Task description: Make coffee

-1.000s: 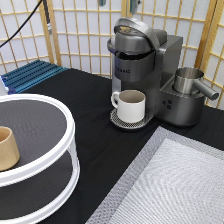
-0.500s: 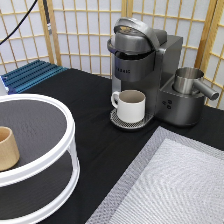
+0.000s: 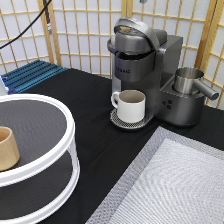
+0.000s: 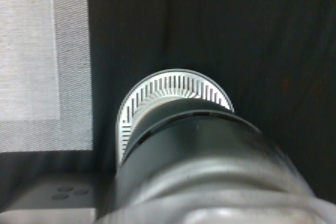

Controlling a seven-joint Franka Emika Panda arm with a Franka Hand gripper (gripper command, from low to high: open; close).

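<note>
- End effector: outside the exterior view, so its state cannot be told.
- Coffee pod: visible in neither view.
- Coffee machine [image 3: 142,70]: dark grey, rounded lid; the front lettering is unreadable.
- White mug [image 3: 130,104]: stands on the round slotted drip tray [image 3: 120,121] under the machine's spout; unchanged from the earlier frame.
- Metal jug [image 3: 191,82]: on the machine's right side.
- Tan wooden cup [image 3: 7,148]: on a white two-tier round shelf [image 3: 60,150], left of the machine.
- Grey woven mat [image 3: 175,185]: on the black desk [image 3: 95,100], in front of the machine.

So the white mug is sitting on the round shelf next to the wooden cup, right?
Not quite. The exterior view shows the mug on the coffee machine's drip tray. Only the wooden cup sits on the round shelf. The gripper is out of view.
</note>
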